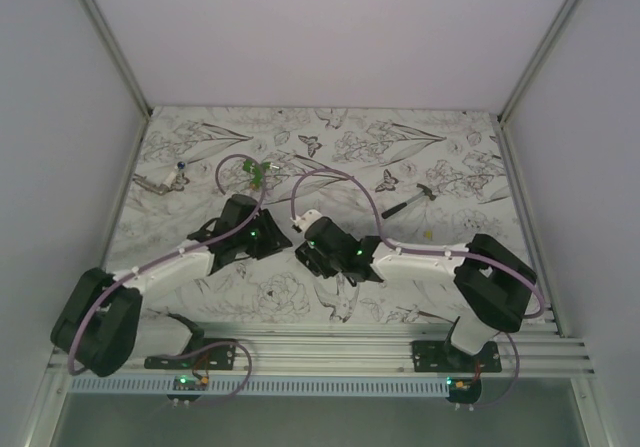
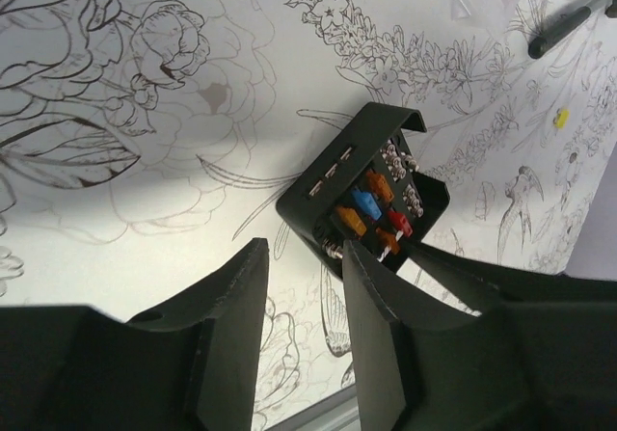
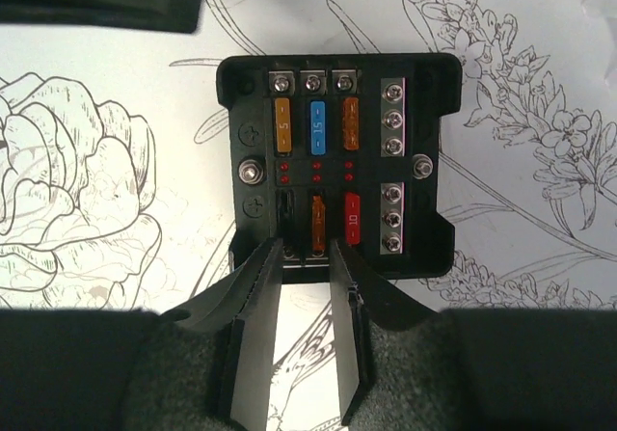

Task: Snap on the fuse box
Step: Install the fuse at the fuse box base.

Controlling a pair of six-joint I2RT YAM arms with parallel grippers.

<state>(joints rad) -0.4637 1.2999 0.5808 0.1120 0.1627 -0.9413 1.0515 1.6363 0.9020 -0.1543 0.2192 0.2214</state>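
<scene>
Tabletop (image 1: 330, 132) is covered in a white sheet printed with black line-drawn flowers, butterflies and birds. Plain white back wall (image 1: 330, 27), left wall (image 1: 50, 117) and right wall (image 1: 590, 97) enclose it. Grey metal struts (image 1: 108, 37) run up the back corners. A slotted aluminium rail (image 1: 330, 345) runs along the near edge. Light is soft and even, with faint shadows.

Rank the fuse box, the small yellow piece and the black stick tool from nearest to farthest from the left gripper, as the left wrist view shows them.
1. fuse box: just ahead of the left gripper, slightly right.
2. small yellow piece: farther right.
3. black stick tool: top right corner.
</scene>
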